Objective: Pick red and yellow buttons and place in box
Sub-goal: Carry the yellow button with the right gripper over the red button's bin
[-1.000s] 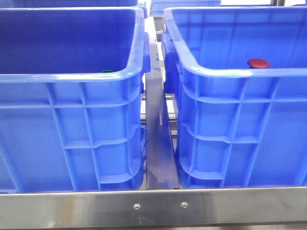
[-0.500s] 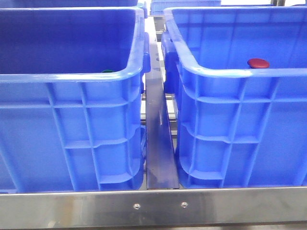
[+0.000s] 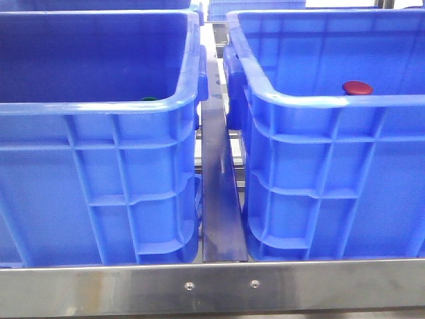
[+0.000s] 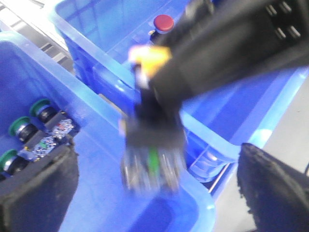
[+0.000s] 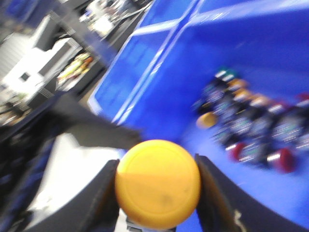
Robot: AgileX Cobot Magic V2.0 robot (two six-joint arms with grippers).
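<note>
1. Two large deep blue plastic crates with rolled rims and ribbed outer walls are sitting side by side in front of me: the left crate and the right crate, with a steel divider strip running between them and a steel front rail across the near edge.
2. My right gripper is pinching a round yellow push button, its cap sitting squarely between my two black fingers and touching both.
3. In the left wrist view, my right arm is crossing over the seam where the two crates meet, blurred, with that button's yellow cap and its dangling body showing.
4. My left gripper is standing with its pads spread wide apart, holding nothing.
5. A pile of red, yellow and green buttons is lying on one crate's floor, blurred.
6. A row of green-capped buttons is lying in the left crate.
7. One red button is resting inside the right crate, just behind its near rim.
</note>
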